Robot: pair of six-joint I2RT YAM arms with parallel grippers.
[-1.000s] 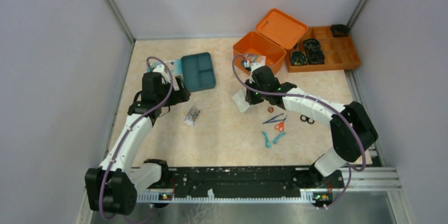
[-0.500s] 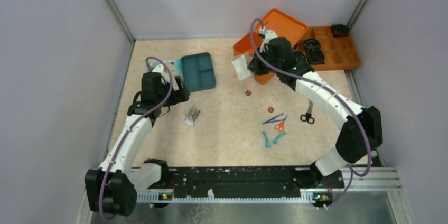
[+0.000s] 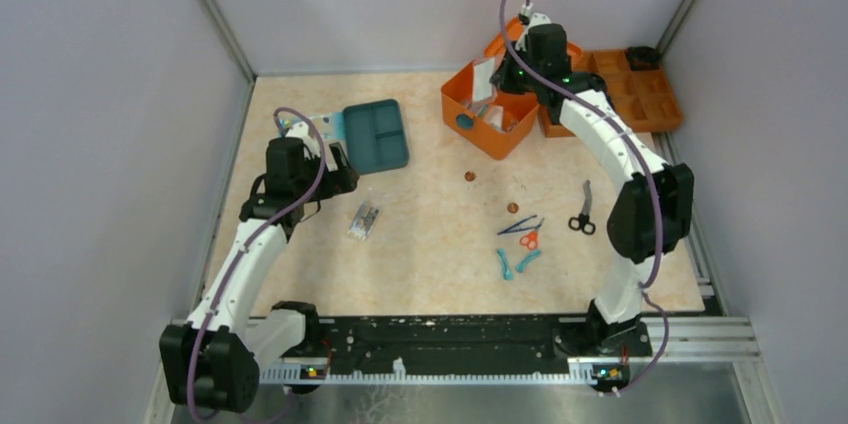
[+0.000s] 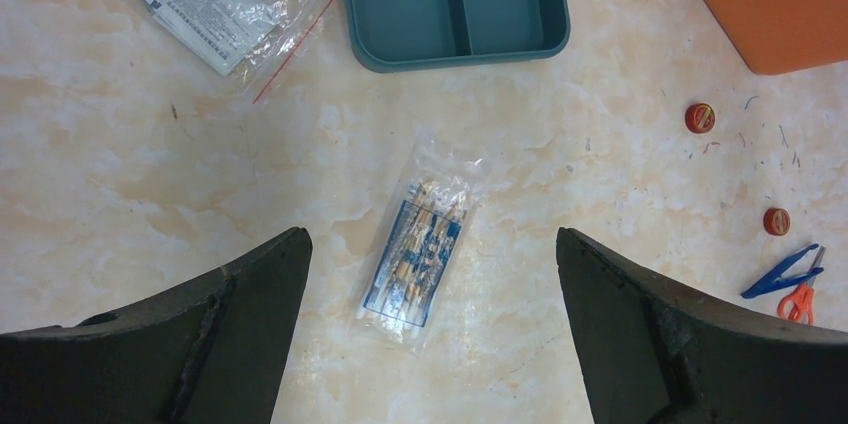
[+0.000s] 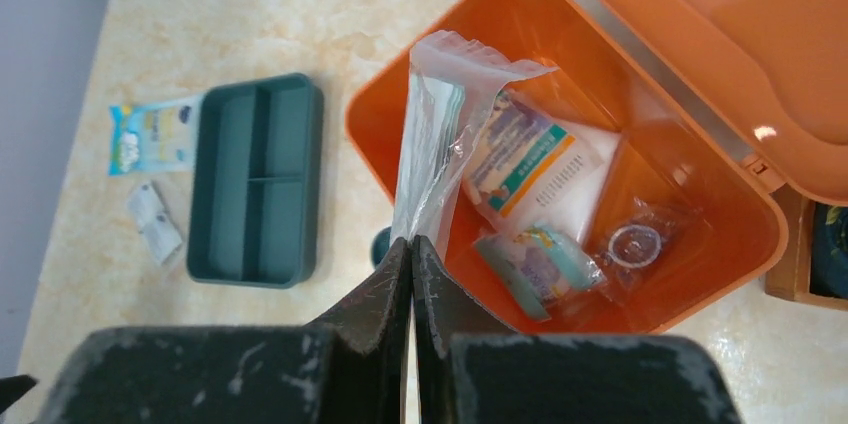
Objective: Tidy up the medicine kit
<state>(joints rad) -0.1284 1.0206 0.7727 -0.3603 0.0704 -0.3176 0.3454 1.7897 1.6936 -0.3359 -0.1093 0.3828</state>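
partly done: medicine kit sits open at the far right with sachets inside, right gripper pinches a clear packet over it, left gripper gapes wide above the swab packet, black scissors and tweezers not yet packed.

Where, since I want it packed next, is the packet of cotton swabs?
The swab packet lies on the table, left of centre, framed by the open left end effector in the left wrist view, just nearer than the teal tray.
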